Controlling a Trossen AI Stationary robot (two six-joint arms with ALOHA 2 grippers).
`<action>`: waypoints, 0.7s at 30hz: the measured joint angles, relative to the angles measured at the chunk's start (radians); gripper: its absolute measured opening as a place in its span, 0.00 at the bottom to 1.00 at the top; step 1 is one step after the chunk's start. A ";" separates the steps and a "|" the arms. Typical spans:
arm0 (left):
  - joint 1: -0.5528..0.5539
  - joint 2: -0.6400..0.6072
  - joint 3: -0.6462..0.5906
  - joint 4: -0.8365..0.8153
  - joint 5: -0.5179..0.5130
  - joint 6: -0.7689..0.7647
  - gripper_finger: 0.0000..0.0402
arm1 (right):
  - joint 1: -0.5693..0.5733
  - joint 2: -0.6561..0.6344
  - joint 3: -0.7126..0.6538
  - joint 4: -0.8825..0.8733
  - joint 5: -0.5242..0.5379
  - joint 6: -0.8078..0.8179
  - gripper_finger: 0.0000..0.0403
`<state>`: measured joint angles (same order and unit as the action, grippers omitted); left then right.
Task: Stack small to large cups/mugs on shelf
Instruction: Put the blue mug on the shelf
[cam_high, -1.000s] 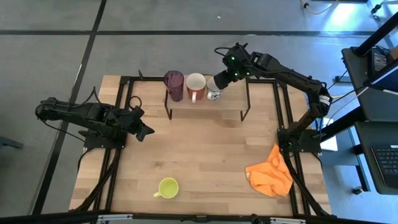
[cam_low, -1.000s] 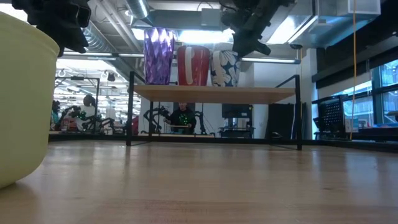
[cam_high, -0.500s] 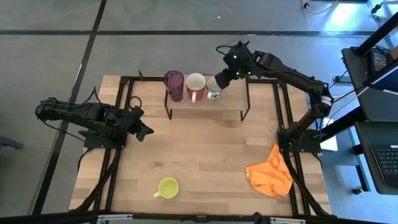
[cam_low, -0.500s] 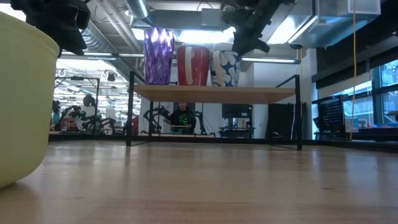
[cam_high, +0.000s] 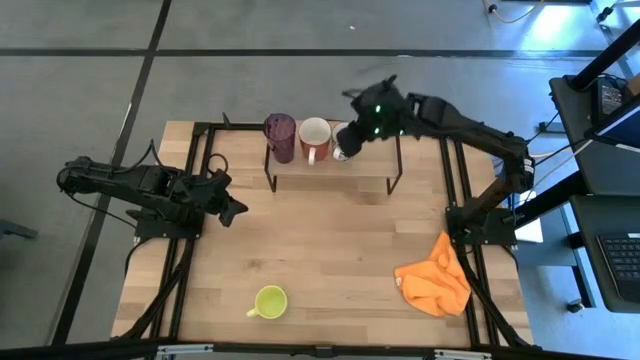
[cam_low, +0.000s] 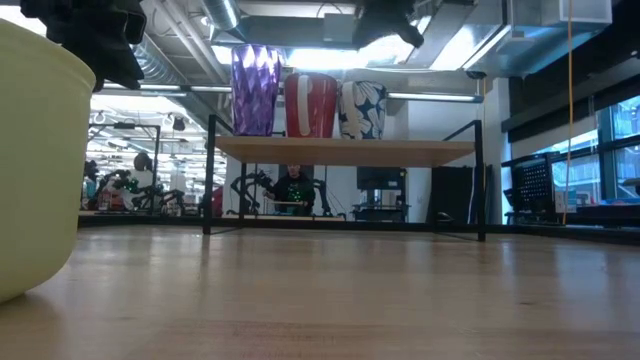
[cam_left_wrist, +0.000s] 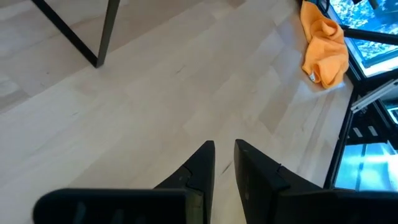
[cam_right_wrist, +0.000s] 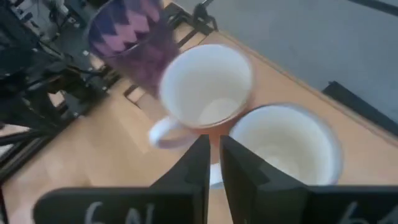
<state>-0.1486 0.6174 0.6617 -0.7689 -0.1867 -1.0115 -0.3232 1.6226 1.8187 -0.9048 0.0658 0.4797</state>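
Note:
On the shelf (cam_low: 345, 151) at the table's far side three cups stand in a row on their bases: a purple tumbler (cam_high: 280, 135), a reddish-brown mug (cam_high: 315, 137) and a white patterned mug (cam_low: 363, 110). A yellow-green mug (cam_high: 269, 301) stands on the tabletop near the front edge. My right gripper (cam_right_wrist: 213, 155) hovers shut above the reddish-brown mug (cam_right_wrist: 205, 87) and the patterned mug (cam_right_wrist: 286, 146), holding nothing. My left gripper (cam_left_wrist: 224, 162) waits slightly open above the table's left side, holding nothing.
An orange cloth (cam_high: 433, 283) lies crumpled at the table's near right. The shelf's thin black legs (cam_left_wrist: 102, 37) stand on the tabletop. The shelf's right third (cam_high: 372, 168) carries no cup. Black frame rails run along the table's left and right sides.
My right gripper has risen from beside the patterned mug's right side to above the cups' rims, shifting a little toward the table's left. Its fingers stayed shut. All three cups kept their places on the shelf.

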 joint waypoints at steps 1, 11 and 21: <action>0.000 0.000 0.000 0.000 -0.001 0.000 0.14 | 0.030 0.001 -0.002 0.000 0.028 0.032 0.10; 0.000 0.000 0.000 0.000 -0.018 0.078 0.14 | 0.257 0.019 -0.004 -0.151 0.388 0.390 0.10; 0.000 0.000 0.000 0.000 -0.020 0.136 0.14 | 0.304 0.138 -0.004 -0.129 0.413 0.596 0.38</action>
<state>-0.1490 0.6174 0.6617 -0.7692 -0.2066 -0.8753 -0.0195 1.7609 1.8143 -1.0340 0.4791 1.0759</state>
